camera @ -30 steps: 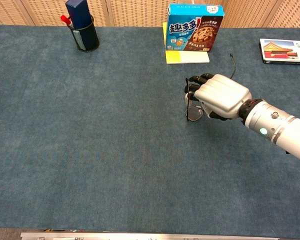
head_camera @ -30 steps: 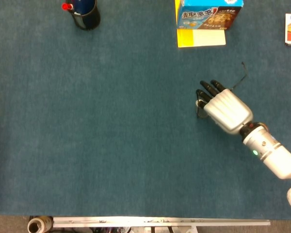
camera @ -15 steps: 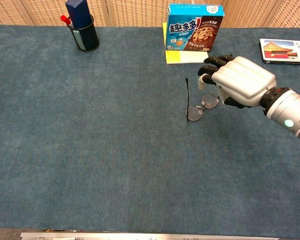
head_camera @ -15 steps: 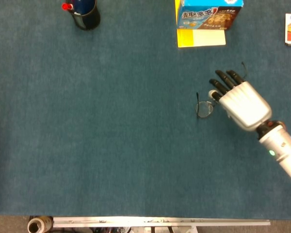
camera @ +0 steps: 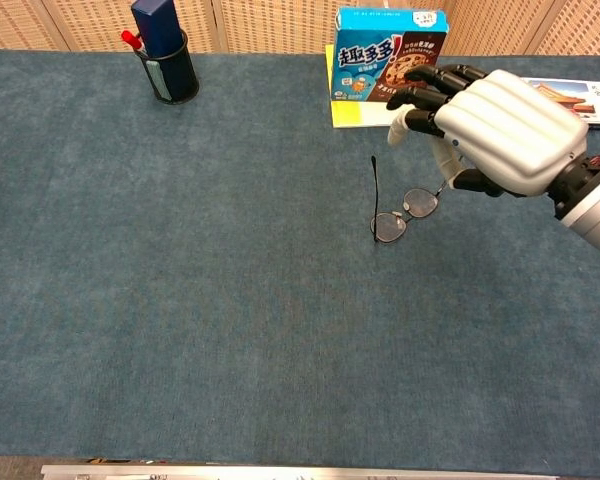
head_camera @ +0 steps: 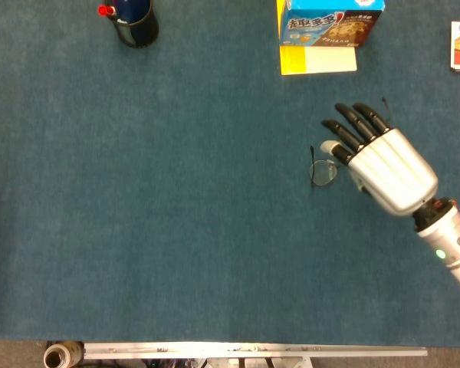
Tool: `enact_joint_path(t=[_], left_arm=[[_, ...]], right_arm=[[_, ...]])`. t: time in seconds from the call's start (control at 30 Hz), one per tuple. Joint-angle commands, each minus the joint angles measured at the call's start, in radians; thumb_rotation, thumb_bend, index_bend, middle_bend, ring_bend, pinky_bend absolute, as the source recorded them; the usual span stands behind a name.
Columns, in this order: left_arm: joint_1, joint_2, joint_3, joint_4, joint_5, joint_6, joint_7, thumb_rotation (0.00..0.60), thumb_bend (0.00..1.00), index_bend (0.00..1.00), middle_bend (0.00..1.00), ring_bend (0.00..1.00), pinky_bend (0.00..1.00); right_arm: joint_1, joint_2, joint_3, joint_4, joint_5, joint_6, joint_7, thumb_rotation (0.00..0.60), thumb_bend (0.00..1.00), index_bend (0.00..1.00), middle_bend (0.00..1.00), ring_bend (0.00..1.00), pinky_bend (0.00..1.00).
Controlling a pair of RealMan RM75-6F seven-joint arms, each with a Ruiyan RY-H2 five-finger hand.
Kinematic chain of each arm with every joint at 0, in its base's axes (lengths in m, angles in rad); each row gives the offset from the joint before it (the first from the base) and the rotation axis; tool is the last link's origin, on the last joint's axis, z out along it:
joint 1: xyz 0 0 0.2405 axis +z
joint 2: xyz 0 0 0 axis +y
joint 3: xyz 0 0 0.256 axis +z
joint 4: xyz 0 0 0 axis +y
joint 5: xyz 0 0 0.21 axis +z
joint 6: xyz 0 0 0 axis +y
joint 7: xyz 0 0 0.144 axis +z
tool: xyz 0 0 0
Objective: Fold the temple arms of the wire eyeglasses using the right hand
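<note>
The right hand (camera: 505,130) now hangs above the glasses (camera: 404,213) with its fingers (camera: 427,92) spread and holding nothing; a second ago it was lower and lay over the frames, with the fingers curled down onto them, and half a second ago it was already pulling up and to the right. In the head view the hand (head_camera: 387,169) sits just right of the frames, its dark fingers (head_camera: 353,126) fanned out toward the cookie box (head_camera: 331,23).

The glasses (head_camera: 323,170) lie on the blue bench (camera: 180,300), lenses near the hand. The left temple arm stands out straight from the frame toward the back of the bench in the chest view, so it is not folded. The other temple arm is mostly hidden behind the hand; a thin dark tip shows beyond the fingers in the head view, which suggests it is open too, though I cannot be sure.

So the lift looks like a release without a completed fold, or a repositioning; both arms likely remain to be closed, and the task seems at an early stage.

The left hand is not visible in either view. A pen holder (camera: 169,62) stands far left at the back, a postcard (camera: 570,100) at the right edge
</note>
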Motion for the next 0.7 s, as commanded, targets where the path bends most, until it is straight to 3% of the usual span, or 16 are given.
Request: enact_joint_path(t=[0.03, 0.2, 0.37, 0.7], left_arm=[[0.001, 0.001, 0.000, -0.001, 0.001, 0.002, -0.001, 0.600, 0.10, 0.21, 0.18, 0.23, 0.49], [0.002, 0.003, -0.001, -0.002, 0.003, 0.005, -0.008, 0.600, 0.10, 0.21, 0.18, 0.23, 0.49], [0.003, 0.007, -0.002, -0.001, 0.002, 0.006, -0.018, 0.600, 0.10, 0.21, 0.18, 0.23, 0.49], [0.008, 0.017, -0.006, -0.003, 0.001, 0.016, -0.037, 0.600, 0.10, 0.21, 0.18, 0.23, 0.49]], right_arm=[[-0.009, -0.046, 0.008, 0.031, -0.060, 0.048, 0.037, 0.600, 0.57, 0.34, 0.21, 0.08, 0.15], [-0.006, -0.116, 0.028, 0.080, -0.100, 0.077, 0.061, 0.600, 0.43, 0.34, 0.22, 0.08, 0.15], [0.002, -0.180, 0.054, 0.126, -0.105, 0.084, 0.067, 0.600, 0.38, 0.34, 0.22, 0.08, 0.15], [0.035, -0.291, 0.094, 0.249, -0.093, 0.062, 0.084, 0.600, 0.35, 0.34, 0.24, 0.08, 0.16]])
